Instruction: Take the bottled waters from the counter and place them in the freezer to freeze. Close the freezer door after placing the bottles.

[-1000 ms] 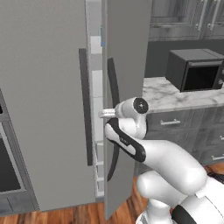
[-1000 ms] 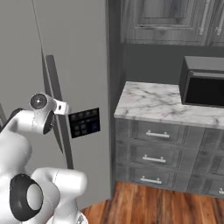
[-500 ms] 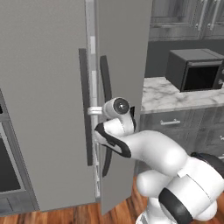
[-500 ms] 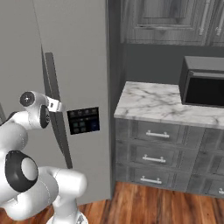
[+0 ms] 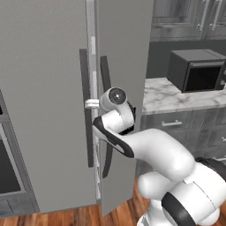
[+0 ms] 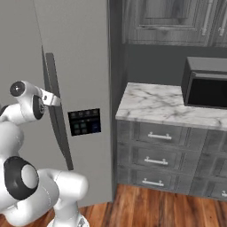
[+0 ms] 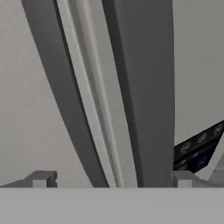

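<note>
Both tips of the wide-open gripper [image 7: 109, 180] had moved closer around the handle [image 7: 144, 87] of the freezer door [image 5: 126, 57], which stood slightly ajar, ready for pushing shut.

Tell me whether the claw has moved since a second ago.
Yes. In the left base view the claw has swung left, from just left of the freezer door's handle further into the gap between the two dark handles, jaws open.

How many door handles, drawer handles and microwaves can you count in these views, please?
Fridge and cabinet door handles: 4
Drawer handles: 4
Microwave: 1
Total: 9
</note>
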Tool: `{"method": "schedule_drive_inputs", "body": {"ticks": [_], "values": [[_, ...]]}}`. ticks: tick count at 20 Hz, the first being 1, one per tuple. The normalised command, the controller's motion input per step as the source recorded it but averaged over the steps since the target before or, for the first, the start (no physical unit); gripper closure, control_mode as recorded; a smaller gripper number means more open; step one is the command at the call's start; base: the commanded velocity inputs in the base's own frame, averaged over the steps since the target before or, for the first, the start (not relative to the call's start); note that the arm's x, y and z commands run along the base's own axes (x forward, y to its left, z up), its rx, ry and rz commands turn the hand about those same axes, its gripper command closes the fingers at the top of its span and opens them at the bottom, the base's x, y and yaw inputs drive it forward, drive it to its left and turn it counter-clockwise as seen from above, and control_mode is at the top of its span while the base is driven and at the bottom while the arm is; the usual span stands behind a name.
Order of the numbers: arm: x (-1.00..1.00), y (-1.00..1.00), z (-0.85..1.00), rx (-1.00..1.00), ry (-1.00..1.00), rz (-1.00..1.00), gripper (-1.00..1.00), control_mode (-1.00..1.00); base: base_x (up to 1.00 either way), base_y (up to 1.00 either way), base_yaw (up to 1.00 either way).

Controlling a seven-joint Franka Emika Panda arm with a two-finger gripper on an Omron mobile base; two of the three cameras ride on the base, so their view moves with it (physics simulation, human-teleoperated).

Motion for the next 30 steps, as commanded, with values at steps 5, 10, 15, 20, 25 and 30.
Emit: {"method": "schedule_drive_inputs", "body": {"ticks": [5,10,15,20,25,30], "values": [[0.0,-0.38,0.32,-0.04,0.2,0.02,-1.0,-1.0,0.0,0.0,0.0],[0.0,-0.28,0.1,-0.06,0.11,0.02,-1.0,-1.0,0.0,0.0,0.0],[0.28,-0.3,-0.08,0.0,-0.01,0.03,-1.0,-1.0,0.0,0.0,0.0],[0.28,-0.01,-0.04,0.0,-0.05,0.03,-1.0,-1.0,0.0,0.0,0.0],[0.43,0.01,-0.01,0.0,-0.05,0.0,-1.0,-1.0,0.0,0.0,0.0],[0.49,0.0,-0.01,0.0,-0.01,0.0,-1.0,-1.0,0.0,0.0,0.0]]}}
